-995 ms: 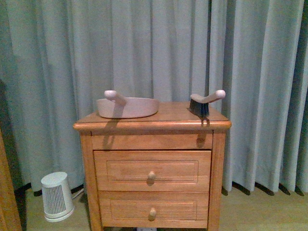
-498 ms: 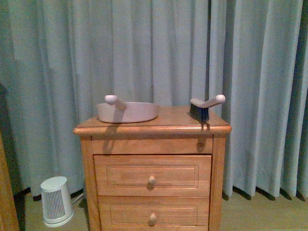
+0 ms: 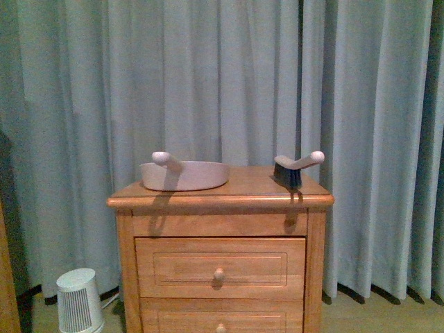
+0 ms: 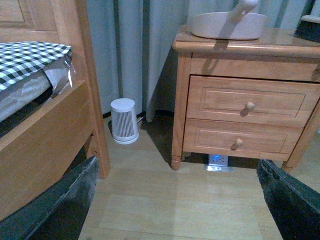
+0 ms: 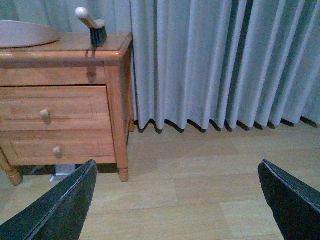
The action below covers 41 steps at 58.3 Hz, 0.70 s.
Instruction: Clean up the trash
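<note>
Your left gripper (image 4: 177, 164) is spread wide, holding nothing; your right gripper (image 5: 177, 164) too, touching nothing. The dustpan (image 3: 184, 175) and brush (image 3: 294, 168) sit well apart on the nightstand (image 3: 220, 200).

Bedroom: nightstand (image 3: 220, 201), bed (image 4: 42, 132), curtains (image 3: 208, 76).

Facing a nightstand (image 3: 218, 202) standing on the floor (image 5: 200, 170) just before a curtain (image 3: 208, 83), and carrying a dustpan (image 3: 184, 175) on the left part of its top and a brush (image 3: 294, 168) on the right part, the two well apart. Stacking the upper drawer (image 3: 220, 267) directly above the lower drawer (image 3: 220, 320) in its front, and sheltering a power strip (image 4: 217, 160) lying on the floor beneath it. Sitting on the floor left of the nightstand, a small heater (image 3: 78, 302), lying between it and a bed frame (image 4: 45, 135) bearing a checked cover (image 4: 25, 57) further left.
</note>
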Available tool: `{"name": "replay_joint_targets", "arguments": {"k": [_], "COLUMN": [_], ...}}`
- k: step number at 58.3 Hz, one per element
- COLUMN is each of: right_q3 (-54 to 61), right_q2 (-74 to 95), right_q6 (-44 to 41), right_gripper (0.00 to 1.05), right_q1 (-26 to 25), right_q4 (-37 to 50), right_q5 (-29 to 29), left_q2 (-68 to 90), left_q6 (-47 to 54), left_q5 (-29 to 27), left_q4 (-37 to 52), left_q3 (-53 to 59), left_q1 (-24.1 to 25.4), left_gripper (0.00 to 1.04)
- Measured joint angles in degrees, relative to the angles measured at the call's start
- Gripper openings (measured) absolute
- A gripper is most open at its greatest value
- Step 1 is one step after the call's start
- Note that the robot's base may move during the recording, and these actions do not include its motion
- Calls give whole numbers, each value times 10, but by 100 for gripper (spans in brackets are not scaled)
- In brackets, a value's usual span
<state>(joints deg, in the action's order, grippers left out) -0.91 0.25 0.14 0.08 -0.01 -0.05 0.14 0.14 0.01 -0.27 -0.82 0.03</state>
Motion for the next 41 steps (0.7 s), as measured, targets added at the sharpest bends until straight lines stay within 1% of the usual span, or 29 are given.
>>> {"name": "replay_joint_targets", "arguments": {"k": [41], "right_q3": [0], "right_q2": [0], "right_q6": [0], "right_gripper": [97], "right_q1": [0], "right_q4": [0], "right_q5": [0], "left_q2": [0], "left_q6": [0], "left_q5": [0], "left_q4": [0], "left_q3": [0], "left_q1": [0], "left_gripper": [97]}}
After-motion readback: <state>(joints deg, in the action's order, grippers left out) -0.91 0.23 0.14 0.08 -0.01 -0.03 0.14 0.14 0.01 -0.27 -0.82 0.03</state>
